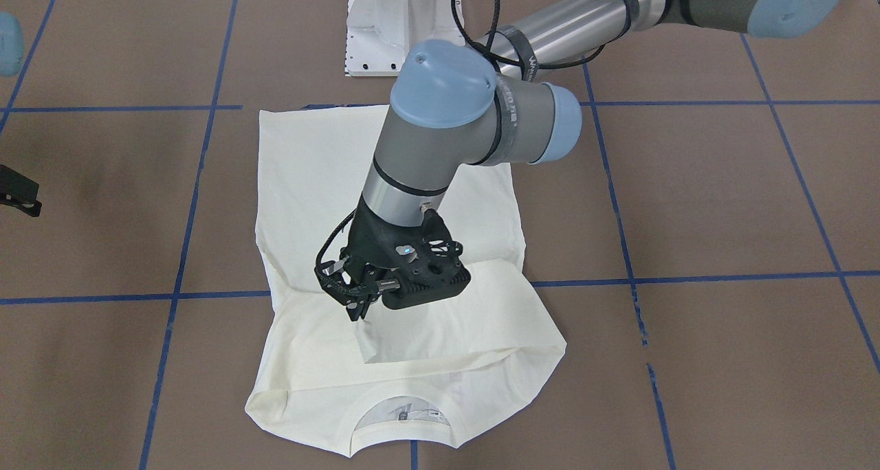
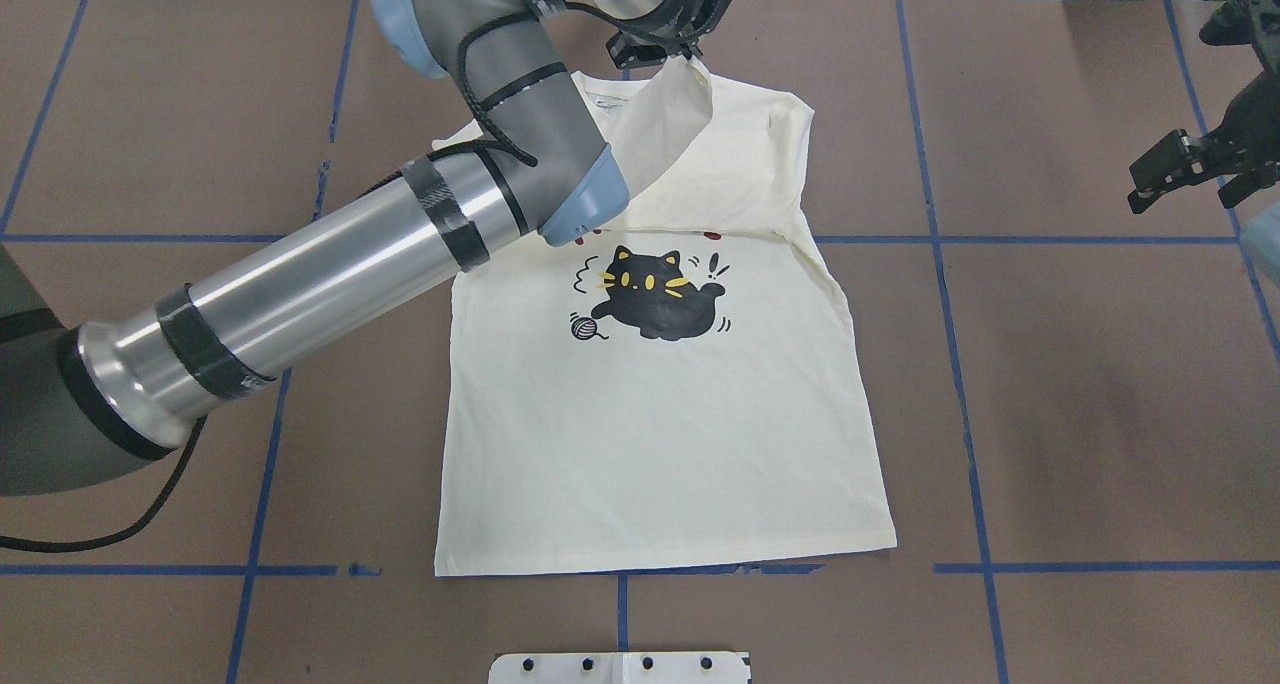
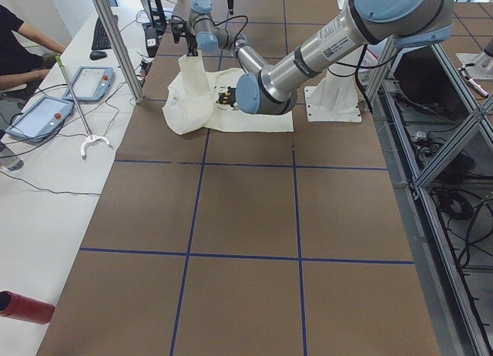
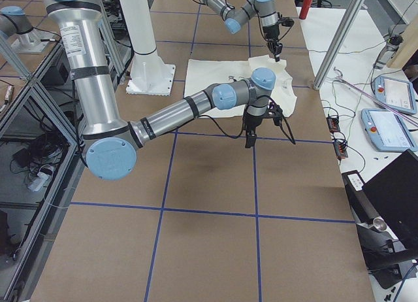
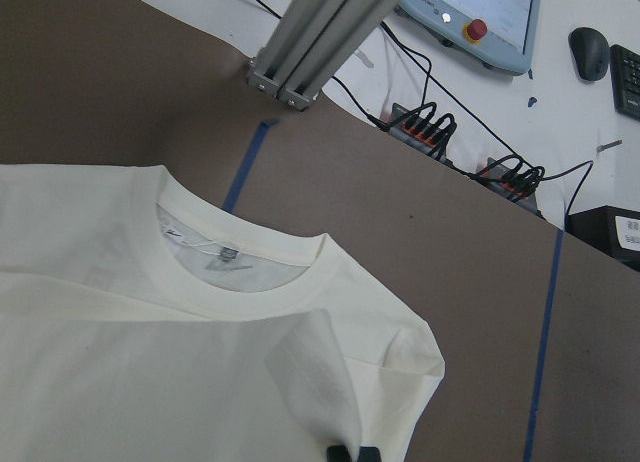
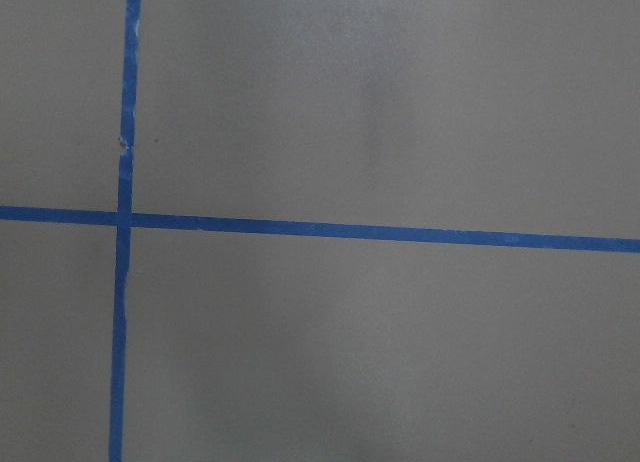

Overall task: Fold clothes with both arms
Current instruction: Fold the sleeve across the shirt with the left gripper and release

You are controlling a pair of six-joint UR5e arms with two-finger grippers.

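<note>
Currently: T-shirt (image 2: 660, 414) fold pinched between left gripper (image 1: 360, 310) jaws, near bench (image 2: 1050, 414) operators' edge; right gripper (image 2: 1190, 169) splayed, empty, right edge

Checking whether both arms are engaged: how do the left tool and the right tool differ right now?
The left tool is pinched shut on a raised flap of the T-shirt; the right tool holds nothing and looks open. The left tool is over the T-shirt, while the right tool hangs over bare table, off to the garment's side. Both are black and point downward.
</note>
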